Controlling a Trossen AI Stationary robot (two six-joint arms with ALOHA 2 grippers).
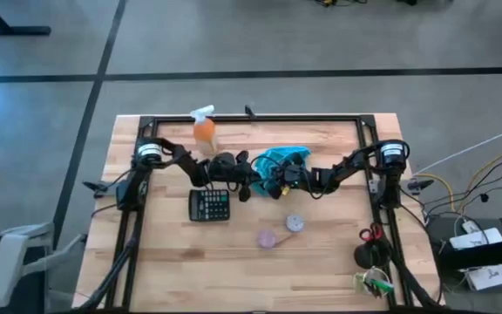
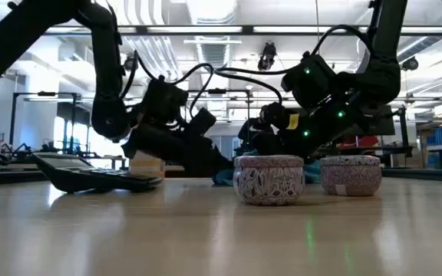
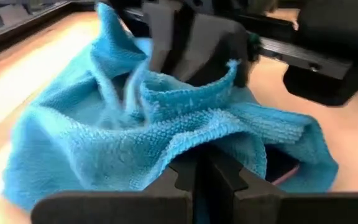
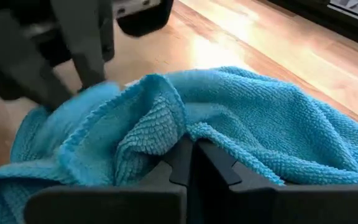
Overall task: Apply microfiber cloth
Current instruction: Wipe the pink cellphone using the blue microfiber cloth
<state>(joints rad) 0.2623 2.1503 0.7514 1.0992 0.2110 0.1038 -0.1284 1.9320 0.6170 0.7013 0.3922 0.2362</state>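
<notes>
Both arms are meeting over the middle of the table, just toward twelve o'clock of its centre in the high view. The cloth is lying bunched there, between the two grippers. The left gripper is pinching a fold of it, jaws closed together on the fabric; the right gripper is doing the same from the three o'clock side.

Judging by this, the cloth is grasped but still crumpled, so spreading or wiping seems left to do.

The calculator is sitting at about eight o'clock of the cloth, the spray bottle at ten o'clock, and two small tins at six o'clock. The tins and calculator are crowding any sweep toward six o'clock.
</notes>
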